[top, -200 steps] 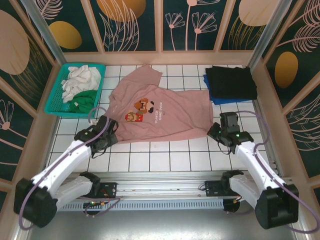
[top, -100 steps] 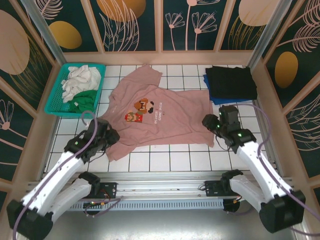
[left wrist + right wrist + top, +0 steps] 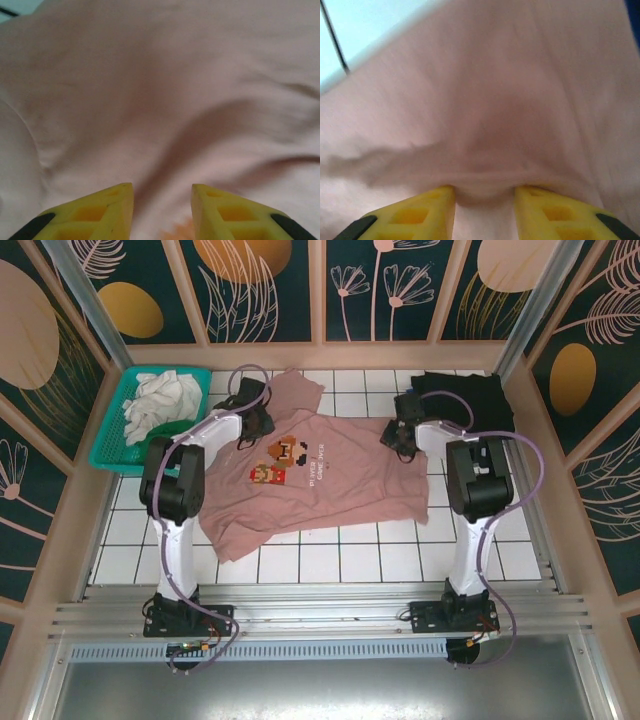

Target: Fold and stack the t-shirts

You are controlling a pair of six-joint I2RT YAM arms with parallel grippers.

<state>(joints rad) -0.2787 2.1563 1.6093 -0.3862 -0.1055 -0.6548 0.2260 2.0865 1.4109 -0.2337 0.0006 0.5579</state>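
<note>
Stacking is part done: black-and-blue stack (image 3: 465,400) folded, pink t-shirt (image 3: 330,485) flat, more in basket (image 3: 120,466); left gripper (image 3: 162,187) spread, right gripper (image 3: 484,190) straddling cloth, grip unclear.

White tiled table (image 3: 340,560): pink t-shirt (image 3: 340,480) spread centre; teal basket (image 3: 112,425) far-left; t-shirt stack (image 3: 465,400), apparently folded, far-right.

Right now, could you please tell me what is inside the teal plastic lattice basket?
A crumpled white cloth t-shirt lies in the teal basket. The white left arm covers its near right corner, and the cloth hides whatever is underneath.
</note>
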